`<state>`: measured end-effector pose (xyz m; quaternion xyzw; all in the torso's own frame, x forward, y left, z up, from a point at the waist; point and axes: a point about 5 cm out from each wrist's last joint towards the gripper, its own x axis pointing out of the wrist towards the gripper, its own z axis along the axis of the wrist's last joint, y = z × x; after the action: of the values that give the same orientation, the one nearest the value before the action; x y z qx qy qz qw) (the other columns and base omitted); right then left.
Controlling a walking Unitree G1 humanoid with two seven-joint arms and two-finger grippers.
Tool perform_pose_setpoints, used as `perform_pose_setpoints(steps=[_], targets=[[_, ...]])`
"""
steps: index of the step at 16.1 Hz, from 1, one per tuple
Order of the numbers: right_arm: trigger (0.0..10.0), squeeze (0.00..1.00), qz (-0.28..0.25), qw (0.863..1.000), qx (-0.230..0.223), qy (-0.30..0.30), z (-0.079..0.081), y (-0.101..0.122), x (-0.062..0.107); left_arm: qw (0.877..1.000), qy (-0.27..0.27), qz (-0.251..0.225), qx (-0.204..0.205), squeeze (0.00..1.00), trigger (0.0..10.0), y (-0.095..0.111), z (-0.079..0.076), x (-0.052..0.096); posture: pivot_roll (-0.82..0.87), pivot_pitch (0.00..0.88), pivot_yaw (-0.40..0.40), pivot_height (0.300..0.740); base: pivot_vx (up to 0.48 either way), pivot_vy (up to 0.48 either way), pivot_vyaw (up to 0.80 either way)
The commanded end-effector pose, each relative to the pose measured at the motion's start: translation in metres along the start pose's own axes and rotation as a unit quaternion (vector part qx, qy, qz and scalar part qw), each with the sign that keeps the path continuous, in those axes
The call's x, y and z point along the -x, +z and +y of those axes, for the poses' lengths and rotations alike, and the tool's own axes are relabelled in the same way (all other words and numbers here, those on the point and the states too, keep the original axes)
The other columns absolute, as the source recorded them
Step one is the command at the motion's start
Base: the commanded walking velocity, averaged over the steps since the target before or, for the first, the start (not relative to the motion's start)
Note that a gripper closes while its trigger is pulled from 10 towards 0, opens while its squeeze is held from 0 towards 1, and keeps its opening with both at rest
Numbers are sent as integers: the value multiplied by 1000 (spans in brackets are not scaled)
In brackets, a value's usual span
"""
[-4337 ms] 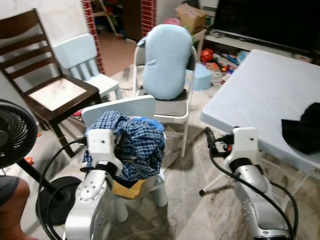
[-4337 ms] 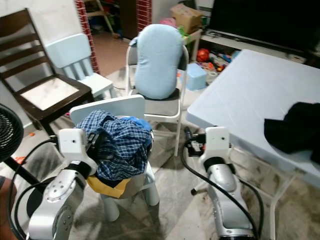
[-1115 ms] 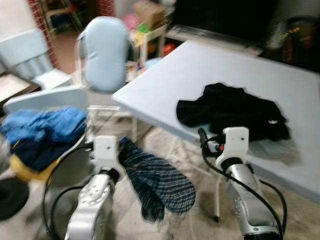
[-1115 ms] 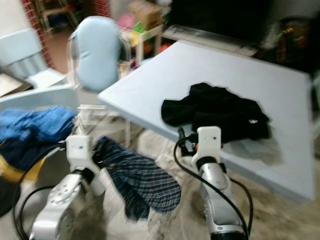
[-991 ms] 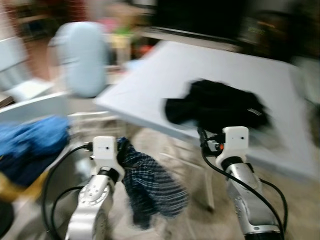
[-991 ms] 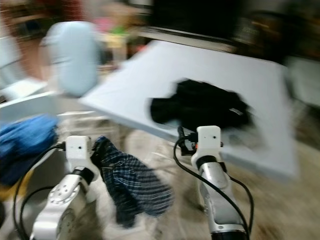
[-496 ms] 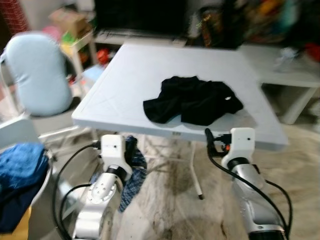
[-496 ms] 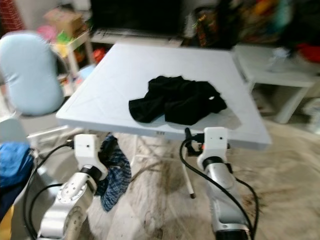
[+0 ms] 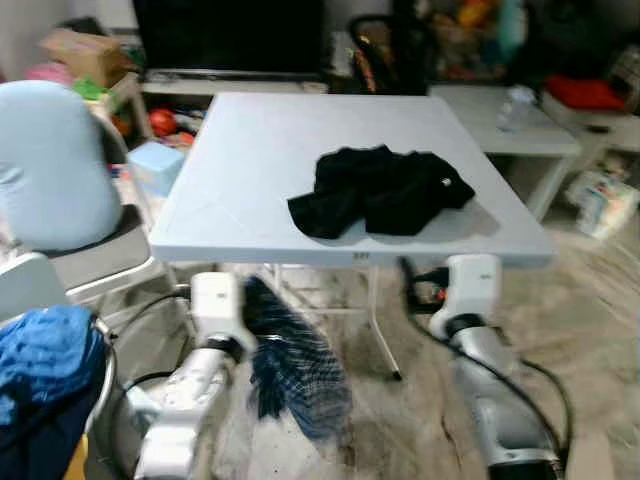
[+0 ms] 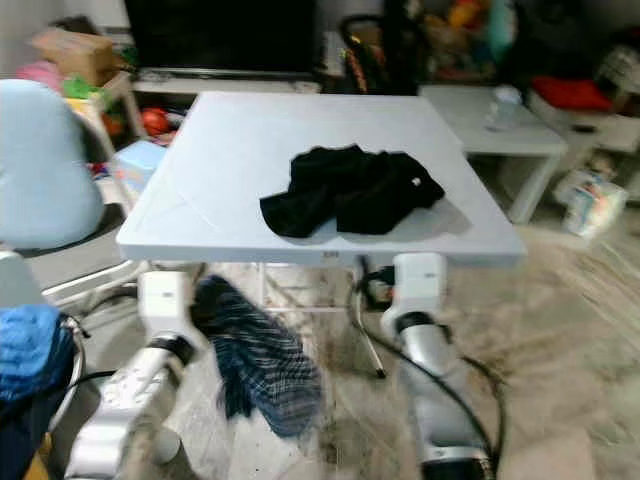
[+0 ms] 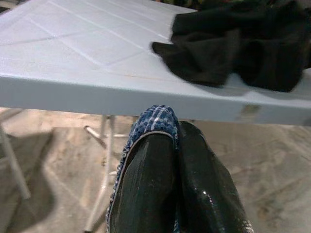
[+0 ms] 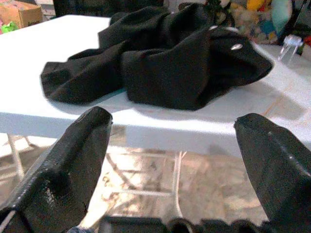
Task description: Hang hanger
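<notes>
In front of me stands a white bench point(image 9: 250, 150) with a pile of black cloth point(image 9: 385, 190) lying near its front edge. My left end effector point(image 11: 167, 145) is low, just in front of the bench's near edge, and its two black fingers point(image 11: 146, 184) are pressed together on a blue checked shirt point(image 9: 290, 365). The shirt hangs down from that end effector toward the floor point(image 9: 590, 330), and it looks blurry. My right end effector point(image 12: 175, 160) is also held near the bench's edge, to the right of the shirt, and its fingers point(image 12: 63, 170) are spread wide apart with nothing between them. From the right wrist I look straight at the black cloth on the bench top. I cannot make out a hanger in any of my views. On the left, a chair with a light blue cushion point(image 9: 50, 165) stands beside the bench. Nearer to me on the left lies a heap of blue clothes point(image 9: 45, 370). Far behind the bench is a dark screen point(image 9: 230, 35) on a low shelf.
</notes>
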<state>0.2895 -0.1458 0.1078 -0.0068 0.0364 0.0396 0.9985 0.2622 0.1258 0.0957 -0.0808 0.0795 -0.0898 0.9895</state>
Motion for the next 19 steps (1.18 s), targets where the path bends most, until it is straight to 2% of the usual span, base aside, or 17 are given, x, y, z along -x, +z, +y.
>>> perform_pose_setpoints(steps=[1,4,9,16,19], targets=[[10000,0,-2,1000,7,-13,-9,2,1,1000,-12,-7,4,0,10000,4,-7,-1,3,0,-36,740,0,394,0],[10000,0,0,1000,7,-12,-9,2,1,1000,-12,-6,5,0,10000,4,-7,-1,3,0,-36,740,0,391,-533],[10000,0,-1,1000,9,-12,-9,2,0,1000,-12,-4,7,0,10000,3,-8,-2,-1,0,-37,740,0,395,0],[10000,0,-1,1000,6,-13,-10,3,1,997,-68,-24,25,0,10000,8,-18,0,-5,0,-37,740,0,0,0],[10000,0,2,1000,7,-15,-12,2,1,996,-77,-27,35,0,10000,8,-18,1,-6,0,-38,740,0,0,-800]])
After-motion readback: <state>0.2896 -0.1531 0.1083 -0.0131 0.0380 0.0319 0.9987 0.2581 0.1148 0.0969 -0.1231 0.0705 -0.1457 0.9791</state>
